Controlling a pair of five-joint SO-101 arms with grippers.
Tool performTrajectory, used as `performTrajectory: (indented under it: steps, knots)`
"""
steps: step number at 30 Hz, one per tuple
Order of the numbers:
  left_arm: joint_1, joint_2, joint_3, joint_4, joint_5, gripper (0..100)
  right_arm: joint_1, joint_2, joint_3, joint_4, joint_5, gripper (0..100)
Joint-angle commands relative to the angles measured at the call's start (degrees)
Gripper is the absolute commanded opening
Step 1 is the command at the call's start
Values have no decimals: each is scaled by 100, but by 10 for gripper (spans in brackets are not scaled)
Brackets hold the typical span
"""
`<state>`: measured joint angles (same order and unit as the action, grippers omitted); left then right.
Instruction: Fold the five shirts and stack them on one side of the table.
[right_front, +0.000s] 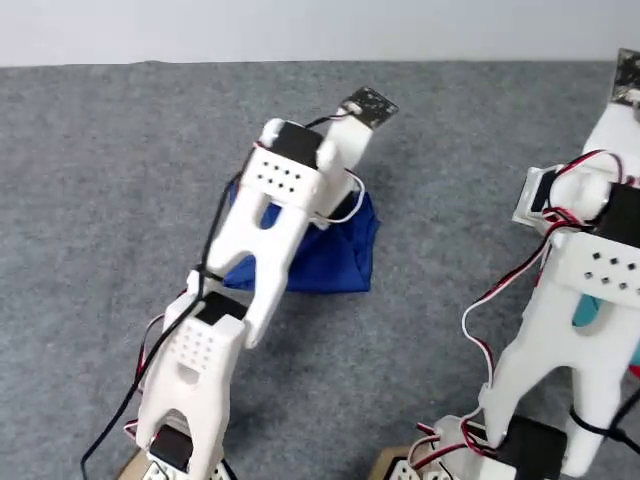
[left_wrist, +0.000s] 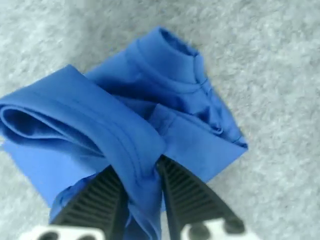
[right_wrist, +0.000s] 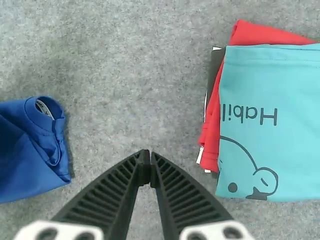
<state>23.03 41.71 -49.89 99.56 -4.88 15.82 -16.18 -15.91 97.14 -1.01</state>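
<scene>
left hand (left_wrist: 139, 170): clamped on a fold of the crumpled blue fabric shirt (left_wrist: 175, 95), mid-fold. right hand (right_wrist: 146, 156): pressed together, empty. next, likely: lay fold flat.

robot lab: grey felt table (right_front: 90, 150)

Illumination was bright and diffuse. A soft, narrow shadow lay on the grey table (right_wrist: 125, 75) just beside the blue shirt (right_wrist: 25, 150) (at its collar side); its folds carried darker shading.
</scene>
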Motion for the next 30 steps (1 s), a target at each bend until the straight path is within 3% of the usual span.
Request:
performTrajectory:
  steps: [1, 9, 14, 17, 25, 30]
  knots:
    - [193, -9, -356, 97, 123, 5, 57, -215, -264, 145, 53, 15]
    - [255, 26, -338, 88, 88, 17, 40, -180, -264, 303, 44, 15]
    - [105, -53, -391, 97, 185, 174, 31, -163, -264, 251, 35, 17]
    - [-35, -193, -400, 97, 334, 215, 31, -163, -264, 251, 44, 17]
    - [-527, -905, -374, 97, 325, 208, 31, -163, -264, 277, 35, 17]
    - [-1143, -932, -365, 97, 299, 66, 31, -163, -264, 295, 35, 15]
